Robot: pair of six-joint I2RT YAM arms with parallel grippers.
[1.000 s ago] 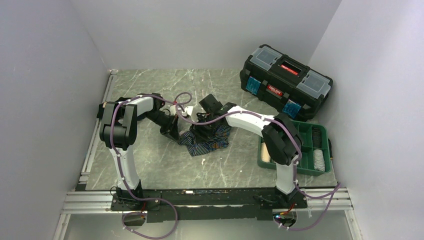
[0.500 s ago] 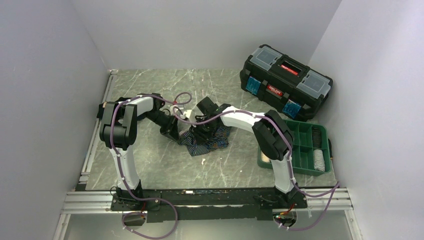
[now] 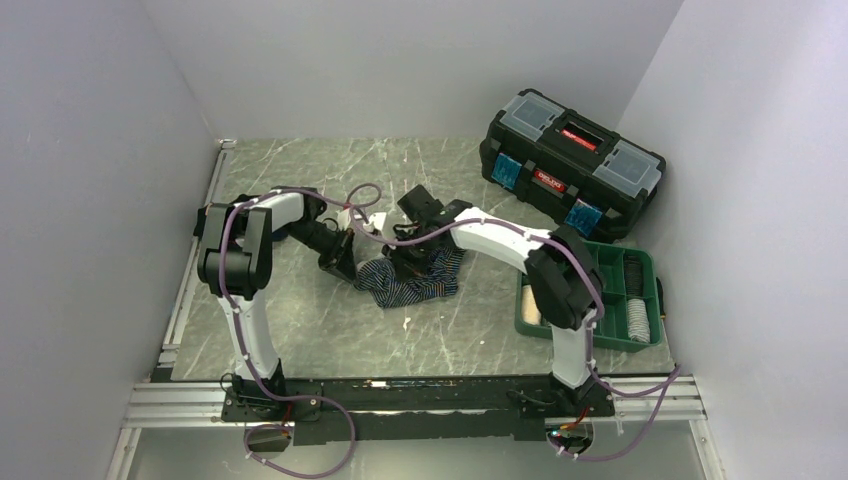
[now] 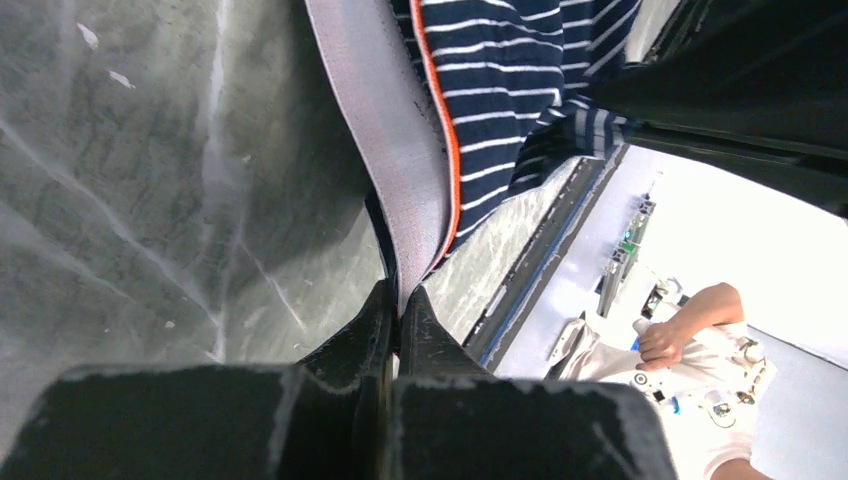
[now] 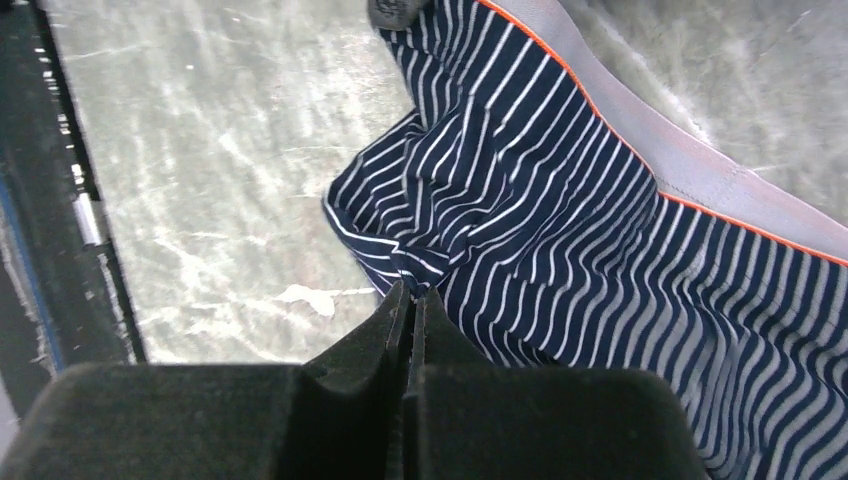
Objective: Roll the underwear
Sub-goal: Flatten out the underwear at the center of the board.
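Striped underwear [image 3: 415, 285] lies between left gripper [image 4: 398, 303] and right gripper [image 5: 412, 292], both pinching it

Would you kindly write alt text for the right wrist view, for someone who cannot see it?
The right gripper, shut, pinches a fold of navy white-striped underwear with a grey, orange-edged waistband, over a grey marbled table.

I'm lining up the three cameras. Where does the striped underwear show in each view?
Top view: striped underwear at the middle of the table.
Left wrist: upper middle, running down into the left gripper.
Right wrist: fills the right half, a fold pinched in the right gripper.
Shared landmark: its grey waistband with the orange edge, in both wrist views; too small to pick out from above.
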